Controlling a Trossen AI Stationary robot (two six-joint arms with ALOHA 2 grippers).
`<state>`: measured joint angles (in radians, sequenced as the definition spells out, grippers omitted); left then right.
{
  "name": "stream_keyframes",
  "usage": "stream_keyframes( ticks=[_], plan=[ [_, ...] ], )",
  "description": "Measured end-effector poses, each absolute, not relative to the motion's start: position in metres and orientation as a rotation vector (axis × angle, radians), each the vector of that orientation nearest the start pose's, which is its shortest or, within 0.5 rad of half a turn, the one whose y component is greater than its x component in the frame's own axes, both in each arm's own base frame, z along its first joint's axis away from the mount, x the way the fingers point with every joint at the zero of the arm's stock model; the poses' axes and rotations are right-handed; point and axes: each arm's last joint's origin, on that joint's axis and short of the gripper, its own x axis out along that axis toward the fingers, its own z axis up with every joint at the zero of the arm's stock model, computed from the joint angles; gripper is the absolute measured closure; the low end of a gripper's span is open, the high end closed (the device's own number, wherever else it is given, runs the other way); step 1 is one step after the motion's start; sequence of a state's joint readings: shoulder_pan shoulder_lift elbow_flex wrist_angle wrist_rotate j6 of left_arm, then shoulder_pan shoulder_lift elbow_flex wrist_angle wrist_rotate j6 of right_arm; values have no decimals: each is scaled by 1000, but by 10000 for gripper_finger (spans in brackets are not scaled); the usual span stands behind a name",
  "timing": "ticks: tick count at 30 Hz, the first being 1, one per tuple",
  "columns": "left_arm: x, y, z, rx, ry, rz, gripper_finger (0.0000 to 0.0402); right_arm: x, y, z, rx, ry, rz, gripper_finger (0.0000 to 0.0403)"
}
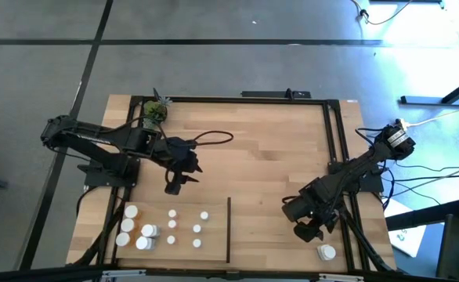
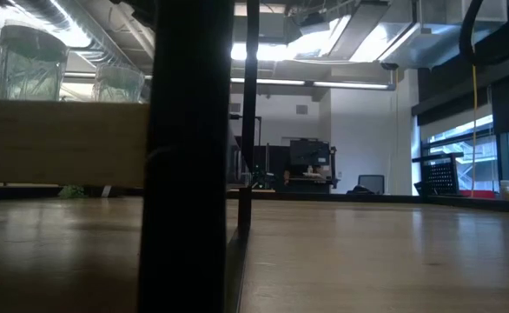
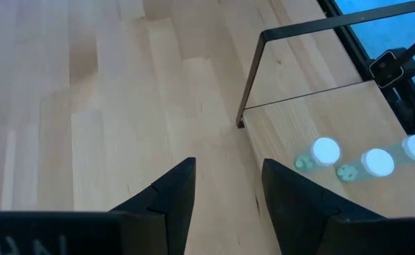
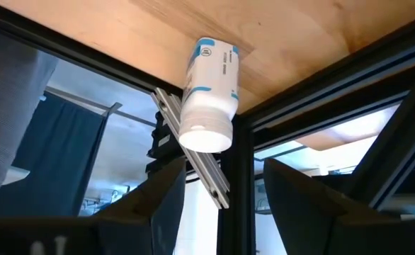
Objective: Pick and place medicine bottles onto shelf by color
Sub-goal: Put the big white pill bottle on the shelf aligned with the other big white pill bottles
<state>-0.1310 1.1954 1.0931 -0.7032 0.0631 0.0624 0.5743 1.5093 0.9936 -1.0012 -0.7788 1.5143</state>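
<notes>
Several white-capped medicine bottles [image 1: 171, 228] stand on their bases at the near left of the shelf [image 1: 261, 168], some of them orange-bodied [image 1: 147, 231]. My left gripper [image 1: 175, 185] hangs open above the board just beyond them, with nothing between its fingers [image 3: 225, 190]; three caps [image 3: 377, 162] show ahead of it. A lone white bottle with a blue label [image 1: 326, 252] [image 4: 209, 95] stands near the near right corner. My right gripper [image 1: 308, 232] [image 4: 225, 185] is open just short of this bottle and not touching it.
A thin black divider strip [image 1: 228, 230] runs up from the near edge, right of the bottle group. A small green potted plant [image 1: 157, 112] sits at the far left corner, with a black cable loop [image 1: 214, 139] beside it. Black rails [image 1: 333, 133] edge the board. Its middle is bare wood.
</notes>
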Motion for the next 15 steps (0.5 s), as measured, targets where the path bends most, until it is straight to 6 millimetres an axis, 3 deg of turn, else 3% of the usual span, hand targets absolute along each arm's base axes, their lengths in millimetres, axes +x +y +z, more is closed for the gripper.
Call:
stream_keyframes(
  ticks=[15],
  plan=[
    [238, -33, 314, 86, 800, -209, 246, 204, 154, 209, 1103, 1993, -368, 210]
  ],
)
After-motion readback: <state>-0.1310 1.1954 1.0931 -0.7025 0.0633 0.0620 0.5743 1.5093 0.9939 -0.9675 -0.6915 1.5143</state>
